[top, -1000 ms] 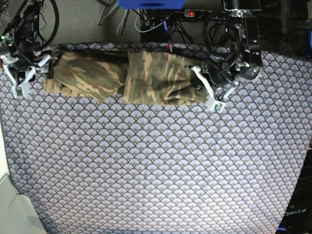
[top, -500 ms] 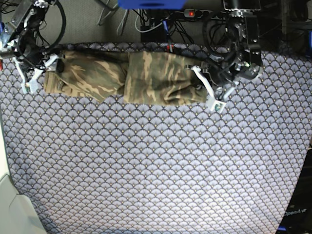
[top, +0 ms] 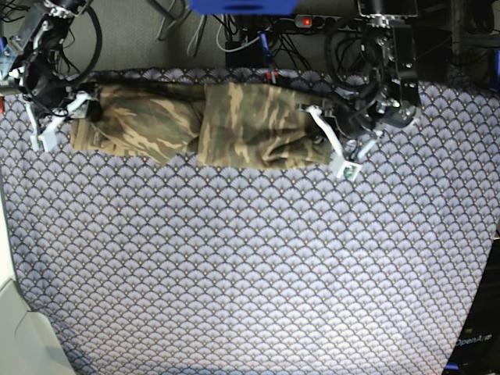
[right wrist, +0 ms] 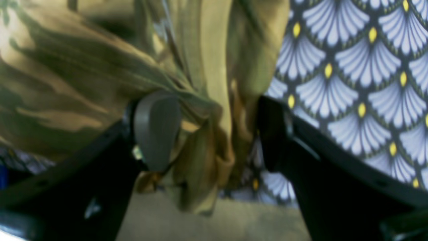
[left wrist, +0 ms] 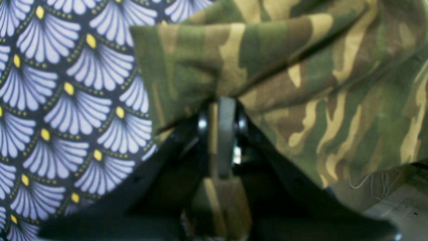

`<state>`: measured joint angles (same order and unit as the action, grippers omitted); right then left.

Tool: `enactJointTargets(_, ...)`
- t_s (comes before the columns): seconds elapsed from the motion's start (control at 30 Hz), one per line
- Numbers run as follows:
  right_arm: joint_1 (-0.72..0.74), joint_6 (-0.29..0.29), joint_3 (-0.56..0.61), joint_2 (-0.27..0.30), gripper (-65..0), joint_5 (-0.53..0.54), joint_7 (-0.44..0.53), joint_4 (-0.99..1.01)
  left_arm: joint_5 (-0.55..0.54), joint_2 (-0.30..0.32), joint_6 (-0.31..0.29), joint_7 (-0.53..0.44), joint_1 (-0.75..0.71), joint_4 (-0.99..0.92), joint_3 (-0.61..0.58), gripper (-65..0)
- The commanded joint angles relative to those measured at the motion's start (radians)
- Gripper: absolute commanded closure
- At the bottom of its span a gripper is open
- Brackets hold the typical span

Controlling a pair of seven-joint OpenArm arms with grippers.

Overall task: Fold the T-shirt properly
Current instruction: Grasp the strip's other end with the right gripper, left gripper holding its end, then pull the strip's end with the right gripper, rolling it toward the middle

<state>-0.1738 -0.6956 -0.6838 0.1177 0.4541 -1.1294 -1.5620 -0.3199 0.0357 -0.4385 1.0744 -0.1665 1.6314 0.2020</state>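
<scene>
The camouflage T-shirt (top: 203,123) lies bunched in a long strip along the table's far edge. At the strip's right end my left gripper (top: 322,141) is shut on a pinch of cloth. In the left wrist view the jaws of the left gripper (left wrist: 222,134) press together on a fold of the T-shirt (left wrist: 301,83). My right gripper (top: 58,119) is at the strip's left end, open. In the right wrist view the right gripper (right wrist: 214,134) has its jaws spread wide, with a hanging bunch of the T-shirt (right wrist: 207,100) between them.
The purple scallop-patterned tablecloth (top: 250,273) covers the whole table. Cables and a power strip (top: 305,22) lie just beyond the far edge, behind the shirt. A pale surface (top: 16,328) borders the table at the lower left.
My right gripper has moved right, onto the shirt's left end, still open. The left gripper and the shirt's right end have not moved.
</scene>
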Motion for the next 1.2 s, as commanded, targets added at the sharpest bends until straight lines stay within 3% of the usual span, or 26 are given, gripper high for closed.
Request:
enactJointTargets(0.0, 0.001, -0.003, 0.003, -0.002, -41.0, -0.028, -0.041, 0.033, 0.011, 0.002, 0.004, 0.016, 0.002, 0.008, 0.0, -3.8)
enactJointTargets(0.4, 0.012, -0.003, 0.003, -0.031, -39.8, -0.028, -0.05, 0.1, 0.012, 0.002, 0.004, 0.016, 0.0, 0.008, 0.001, -3.8)
enactJointTargets(0.57, 0.013, -0.003, 0.006, -0.049, -24.4, -0.028, -0.05, 0.1, 0.012, 0.002, 0.004, 0.016, 0.003, 0.008, 0.001, -3.8)
enactJointTargets(0.73, 0.015, -0.003, 0.008, -0.052, 0.0, -0.028, -0.05, 0.102, 0.012, 0.002, 0.004, 0.016, 0.006, 0.008, 0.001, -3.8)
enactJointTargets(0.9, 0.016, -0.003, 0.008, -0.039, 0.0, -0.028, -0.044, 0.082, 0.011, 0.002, 0.004, 0.016, 0.008, 0.008, 0.001, -3.8)
enactJointTargets(1.03, 0.007, -0.003, 0.008, -0.04, 0.0, -0.028, -0.05, -0.073, 0.011, 0.002, 0.004, 0.016, 0.009, 0.008, 0.001, -3.8)
enactJointTargets(1.17, 0.004, -0.003, 0.011, -0.08, 0.0, -0.033, -0.09, -0.265, 0.012, 0.002, 0.004, 0.016, 0.011, 0.008, 0.001, -3.8)
